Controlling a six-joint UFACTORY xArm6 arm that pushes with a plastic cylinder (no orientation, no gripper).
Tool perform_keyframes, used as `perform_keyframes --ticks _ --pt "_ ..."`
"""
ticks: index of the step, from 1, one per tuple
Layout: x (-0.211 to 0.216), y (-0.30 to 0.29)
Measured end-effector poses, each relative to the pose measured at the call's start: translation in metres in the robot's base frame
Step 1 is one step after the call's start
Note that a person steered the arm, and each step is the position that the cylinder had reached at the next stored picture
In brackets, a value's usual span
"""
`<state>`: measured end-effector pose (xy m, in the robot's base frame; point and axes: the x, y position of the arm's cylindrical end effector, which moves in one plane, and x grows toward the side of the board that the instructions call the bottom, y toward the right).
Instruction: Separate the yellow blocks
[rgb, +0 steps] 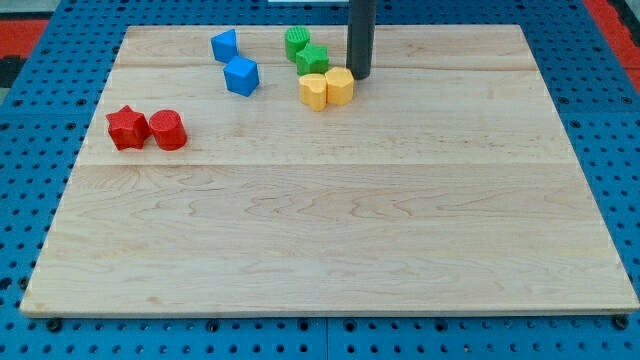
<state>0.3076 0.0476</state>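
Two yellow blocks sit touching near the view's top centre: a yellow block on the left and a yellow hexagonal block on the right. My tip stands just above and to the right of the right yellow block, very close to it or touching it. The dark rod rises from there out of the view's top.
Two green blocks lie just above-left of the yellow pair. Two blue blocks lie further left. A red star-like block and a red cylinder sit at the left. The wooden board lies on a blue perforated table.
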Motion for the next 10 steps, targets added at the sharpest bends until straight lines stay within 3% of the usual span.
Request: perform_keyframes --ticks 1,2,3,4,5,6,8,9,10 --pt "0.049 0.01" --pt "0.063 0.02" --pt "0.093 -0.07" --pt "0.056 -0.11" --pt "0.017 -0.112" --pt "0.017 -0.054" --pt "0.051 0.121" --pt "0.049 0.141" --pt "0.05 0.058"
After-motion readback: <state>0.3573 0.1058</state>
